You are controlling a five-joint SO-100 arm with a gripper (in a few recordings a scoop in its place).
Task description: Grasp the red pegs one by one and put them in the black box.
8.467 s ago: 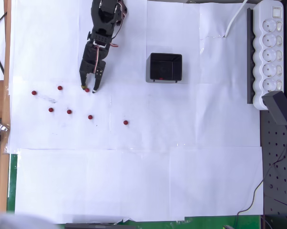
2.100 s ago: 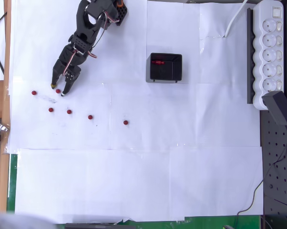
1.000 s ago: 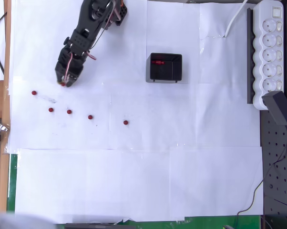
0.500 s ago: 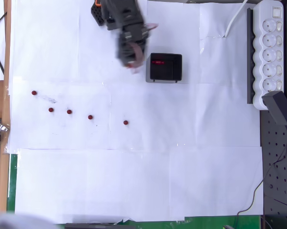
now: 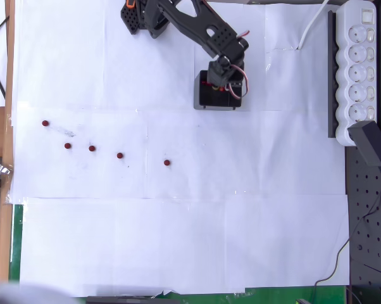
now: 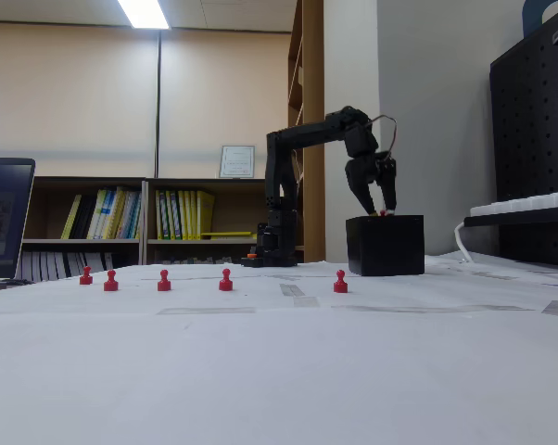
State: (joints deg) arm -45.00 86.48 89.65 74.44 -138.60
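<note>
Several red pegs stand in a loose row on the white paper, from the leftmost (image 5: 45, 123) (image 6: 86, 275) to the rightmost (image 5: 167, 163) (image 6: 340, 281). The black box (image 5: 202, 101) (image 6: 386, 246) sits right of the arm's base. My gripper (image 5: 226, 87) (image 6: 381, 209) hangs over the box, pointing down, just above its rim. A red peg (image 6: 383, 213) shows pinched at the fingertips. In the overhead view the wrist hides most of the box's inside and the held peg.
A white power strip (image 5: 358, 63) and a black plug adapter (image 5: 371, 142) lie along the right side. The arm's base (image 5: 137, 16) stands at the top edge. A laptop (image 6: 1, 218) sits at the far left in the fixed view.
My gripper shut on a peg at the left, lifted it and swung right; it now hovers over the black box. One peg fewer stands at the left of the row.
</note>
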